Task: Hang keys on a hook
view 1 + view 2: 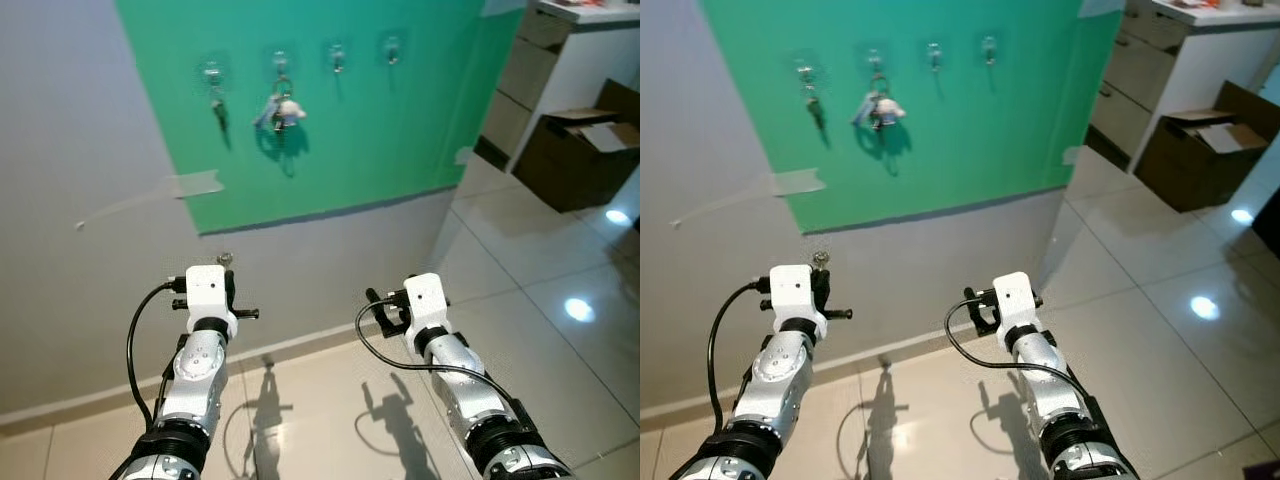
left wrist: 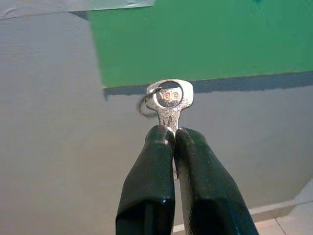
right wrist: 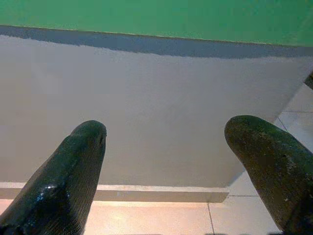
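Key (image 2: 169, 100) upright, bow up, ring on bow clear from wrist | my left gripper (image 2: 172, 134) pinches its blade | right gripper (image 3: 168, 134) open, lower centre

silver arms (image 1: 195, 375), white wrists, black cables

Four hooks (image 1: 212, 72) (image 1: 281, 62) (image 1: 338, 55) (image 1: 392, 47) line the green panel (image 1: 400, 130). Two hold keys: one key (image 1: 218, 110) and one bunch (image 1: 280, 110). Two end effectors, left (image 2: 168, 139) pinching one key (image 2: 169, 100), right (image 3: 166, 161) spread. One cardboard box (image 1: 585, 145).
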You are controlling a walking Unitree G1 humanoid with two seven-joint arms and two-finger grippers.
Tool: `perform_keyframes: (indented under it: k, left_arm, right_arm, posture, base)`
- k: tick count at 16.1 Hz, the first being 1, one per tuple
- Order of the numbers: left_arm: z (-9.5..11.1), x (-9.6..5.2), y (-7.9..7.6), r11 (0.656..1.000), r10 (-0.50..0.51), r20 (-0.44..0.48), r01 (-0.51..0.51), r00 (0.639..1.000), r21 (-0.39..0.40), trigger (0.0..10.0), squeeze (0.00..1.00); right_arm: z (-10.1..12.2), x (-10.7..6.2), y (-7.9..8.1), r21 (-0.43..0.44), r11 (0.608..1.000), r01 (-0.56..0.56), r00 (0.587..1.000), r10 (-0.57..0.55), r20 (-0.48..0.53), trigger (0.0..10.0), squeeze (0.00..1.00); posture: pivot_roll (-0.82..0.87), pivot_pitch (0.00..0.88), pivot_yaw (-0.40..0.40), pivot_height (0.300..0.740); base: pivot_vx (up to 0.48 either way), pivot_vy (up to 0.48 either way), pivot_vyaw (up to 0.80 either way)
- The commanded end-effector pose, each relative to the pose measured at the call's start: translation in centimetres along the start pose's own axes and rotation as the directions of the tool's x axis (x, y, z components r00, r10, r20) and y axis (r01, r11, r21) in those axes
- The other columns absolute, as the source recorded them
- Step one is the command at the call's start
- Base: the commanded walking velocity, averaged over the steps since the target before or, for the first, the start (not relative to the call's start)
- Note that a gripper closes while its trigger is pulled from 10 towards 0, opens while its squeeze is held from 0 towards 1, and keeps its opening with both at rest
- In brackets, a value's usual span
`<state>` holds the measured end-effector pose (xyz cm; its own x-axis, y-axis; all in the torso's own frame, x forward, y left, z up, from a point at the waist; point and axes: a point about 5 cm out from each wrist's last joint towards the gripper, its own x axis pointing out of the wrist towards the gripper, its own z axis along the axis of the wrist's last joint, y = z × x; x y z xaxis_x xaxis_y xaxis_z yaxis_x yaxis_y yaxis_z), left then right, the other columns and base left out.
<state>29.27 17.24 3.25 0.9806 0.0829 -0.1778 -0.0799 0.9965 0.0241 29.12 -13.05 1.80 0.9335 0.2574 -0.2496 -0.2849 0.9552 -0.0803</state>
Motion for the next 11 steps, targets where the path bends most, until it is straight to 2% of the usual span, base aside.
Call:
perform_keyframes:
  k: [1, 3, 11]
  left_arm:
    - [0.62, 0.15, -0.12, 1.000, 0.003, 0.030, -0.003, 1.000, 0.007, 0.0, 0.00]
    - [0.54, 0.03, -0.01, 1.000, 0.011, 0.031, -0.011, 0.999, 0.001, 0.0, 0.00]
    - [0.54, -0.05, -0.22, 1.000, 0.009, 0.036, -0.009, 0.999, 0.006, 0.0, 0.00]
  right_arm:
    - [0.61, 0.30, -0.26, -0.001, 1.000, 0.001, 1.000, -0.001, 0.017, 10.0, 0.00]
    - [0.45, 0.18, -0.28, -0.012, 1.000, -0.010, 1.000, 0.010, 0.012, 10.0, 0.00]
    - [0.51, 0.19, -0.18, -0.026, 0.999, -0.022, 1.000, 0.022, 0.015, 10.0, 0.00]
  posture:
    - [-0.05, 0.000, 0.014, 0.740]
    - [-0.05, 0.000, 0.008, 0.740]
    - [-0.07, 0.000, 0.013, 0.740]
  base:
    - [0.000, 0.000, 0.00]
    - [0.148, 0.000, 0.00]
    - [0.474, 0.000, 0.00]
